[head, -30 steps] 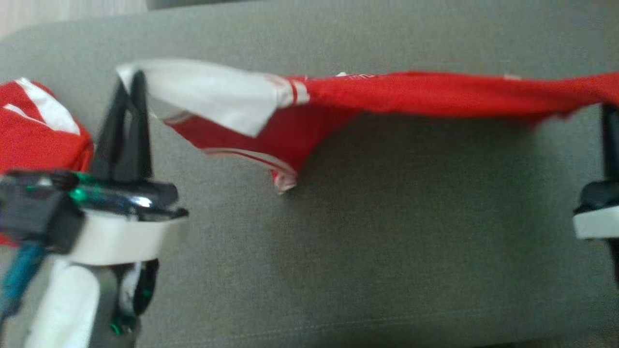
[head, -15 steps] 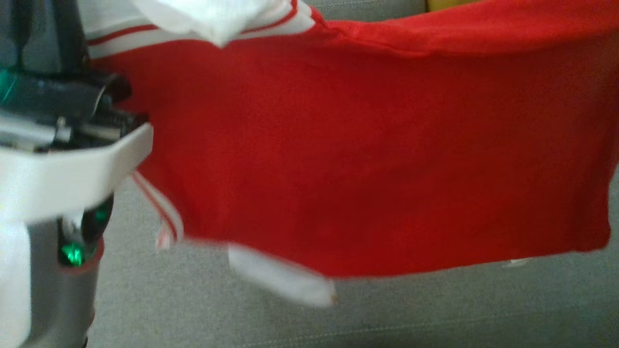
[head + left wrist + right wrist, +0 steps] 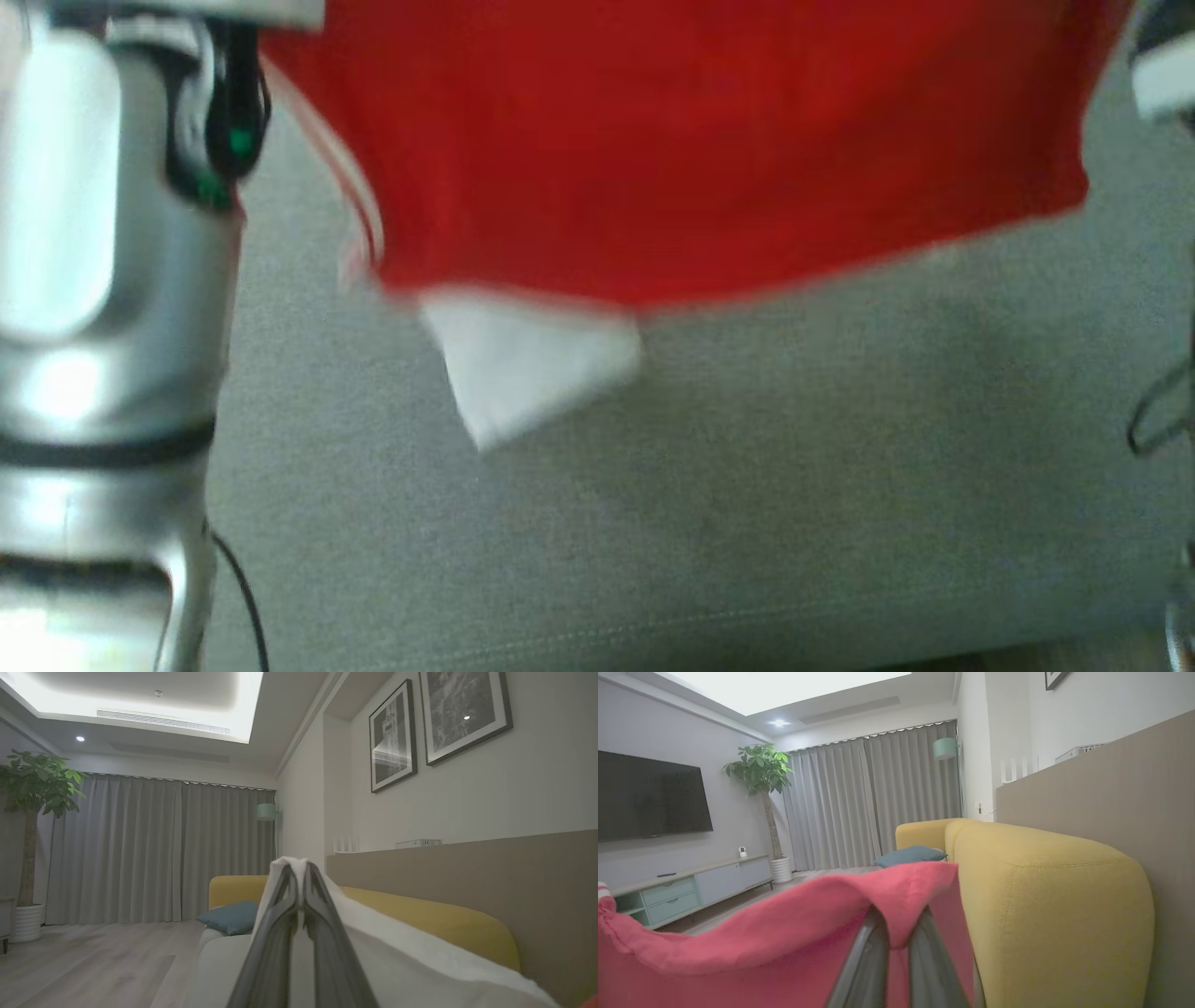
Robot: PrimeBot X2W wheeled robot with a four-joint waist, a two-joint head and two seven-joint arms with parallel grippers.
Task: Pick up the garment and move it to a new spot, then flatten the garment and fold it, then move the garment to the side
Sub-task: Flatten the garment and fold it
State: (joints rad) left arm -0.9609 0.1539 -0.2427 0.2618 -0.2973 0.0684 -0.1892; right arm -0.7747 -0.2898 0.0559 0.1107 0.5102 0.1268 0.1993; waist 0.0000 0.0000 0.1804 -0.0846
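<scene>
The garment (image 3: 709, 140) is red with white parts and hangs as a wide sheet above the grey sofa seat (image 3: 747, 504). A white corner (image 3: 532, 364) dangles from its lower edge. My left forearm (image 3: 93, 243) rises at the left of the head view. In the left wrist view my left gripper (image 3: 299, 872) is shut on a white fold of the garment (image 3: 420, 961). My right gripper (image 3: 900, 921) is shut on the garment's red edge (image 3: 761, 942), which drapes over its fingertips. A pale part of my right wrist (image 3: 1162, 70) shows at the garment's right end.
A yellow sofa back (image 3: 1045, 896) runs close beside my right gripper, with a brown wall panel (image 3: 1134, 788) behind it. A blue cushion (image 3: 229, 915) lies at the sofa's far end. A potted plant (image 3: 761, 774) and a TV cabinet (image 3: 691, 886) stand across the wooden floor.
The garment went from a stretched band low over the seat to a hanging sheet held high by both grippers. Both arms have risen, so they sit higher in the head view.
</scene>
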